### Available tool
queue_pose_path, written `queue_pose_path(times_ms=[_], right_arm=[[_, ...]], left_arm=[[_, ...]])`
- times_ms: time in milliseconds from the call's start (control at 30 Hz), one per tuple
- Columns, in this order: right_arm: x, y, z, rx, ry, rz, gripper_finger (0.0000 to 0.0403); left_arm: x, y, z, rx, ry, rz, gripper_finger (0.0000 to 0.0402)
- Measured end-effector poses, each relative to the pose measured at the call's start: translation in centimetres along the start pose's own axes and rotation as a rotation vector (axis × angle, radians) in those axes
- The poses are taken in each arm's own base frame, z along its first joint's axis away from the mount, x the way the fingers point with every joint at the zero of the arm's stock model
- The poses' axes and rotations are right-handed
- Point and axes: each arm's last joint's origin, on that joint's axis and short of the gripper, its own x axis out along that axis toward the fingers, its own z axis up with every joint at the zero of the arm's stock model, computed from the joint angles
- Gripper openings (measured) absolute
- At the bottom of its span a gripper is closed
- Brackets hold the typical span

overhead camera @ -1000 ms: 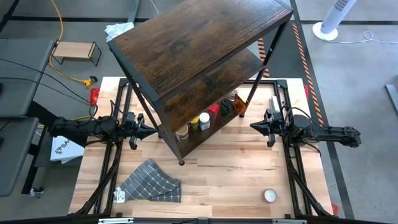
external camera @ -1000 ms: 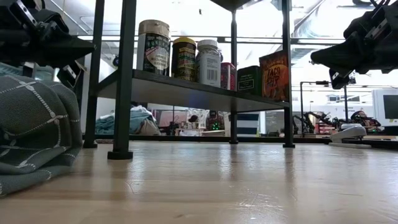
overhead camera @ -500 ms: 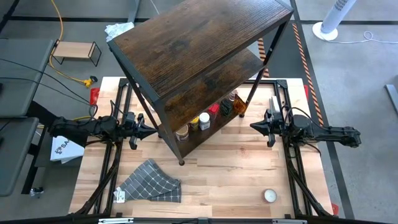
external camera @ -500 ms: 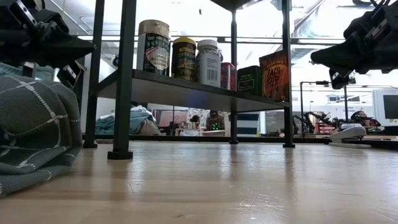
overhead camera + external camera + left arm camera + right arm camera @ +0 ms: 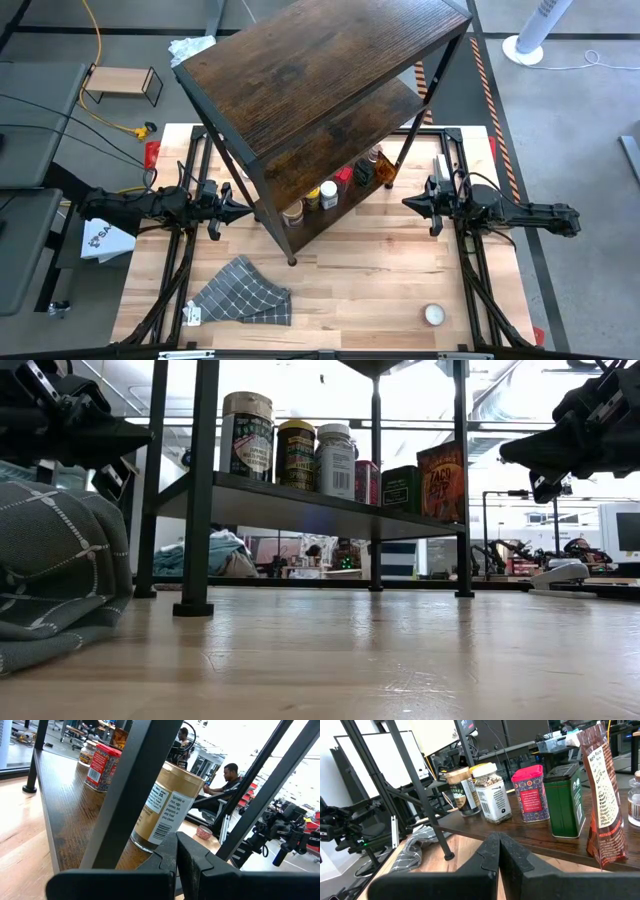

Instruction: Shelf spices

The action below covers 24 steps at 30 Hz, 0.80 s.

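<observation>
From above, the shelf [image 5: 320, 90] stands at the back of the table [image 5: 380, 290] with the spices [image 5: 335, 190] lined along its lowest board, the left gripper [image 5: 240, 211] and right gripper [image 5: 410, 203] flanking it, fingers pressed together and empty, a grey checked cloth [image 5: 240, 292] lying near the front edge. At table level the row sits on that board, and the brown pouch [image 5: 441, 468] reads "TACO". From the left wrist, a tan-lidded jar [image 5: 167, 805] fills the foreground with small readable print beside a red tin [image 5: 101, 764]; from the right wrist come a white-lidded jar [image 5: 490, 792], a green tin [image 5: 566, 800] and the pouch again, label too small to read.
</observation>
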Motion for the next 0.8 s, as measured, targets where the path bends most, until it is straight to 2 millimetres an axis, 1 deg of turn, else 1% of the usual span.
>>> queue_pose_path(times_ms=[600,700,733,800], right_arm=[[0.0,0.0,-0.01,0.0,0.0,0.0,0.0],[0.0,0.0,-0.01,0.0,0.0,0.0,0.0],[0.0,0.0,0.0,0.0,0.0,0.0,0.0],[0.0,0.0,0.0,0.0,0.0,0.0,0.0]], left_arm=[[0.0,0.0,0.0,0.0,-0.001,0.001,0.0001],[0.0,0.06,0.12,-0.001,-0.024,0.03,0.0001],[0.0,0.05,0.23,-0.021,-0.04,0.038,0.0001],[-0.05,-0.28,0.7,-0.151,-0.073,-0.025,0.0001]])
